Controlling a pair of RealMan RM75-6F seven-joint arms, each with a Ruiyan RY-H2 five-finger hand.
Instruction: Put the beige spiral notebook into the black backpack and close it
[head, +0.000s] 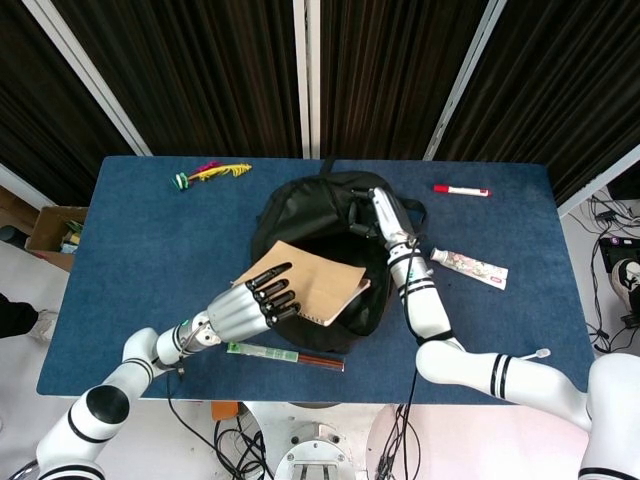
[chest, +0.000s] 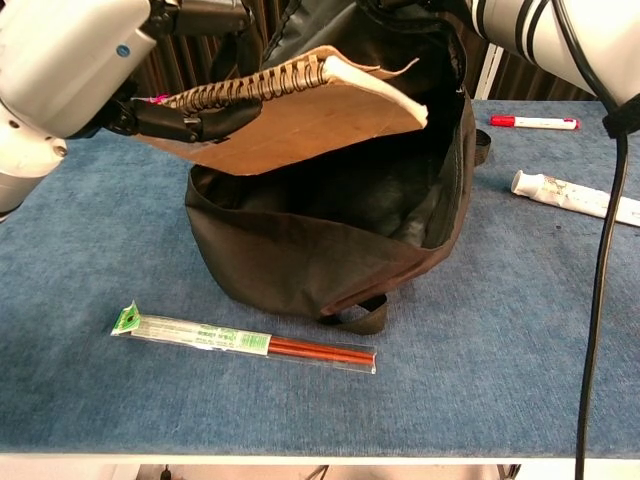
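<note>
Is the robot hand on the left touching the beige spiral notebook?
Touching. The chest view shows the left robot hand with dark fingers wrapped on the beige spiral notebook, holding it over the open black backpack.

Bright, even overhead light, soft shadows, sharp focus; murky backpack (chest: 330, 250) interior, dark curtained backdrop.
</note>
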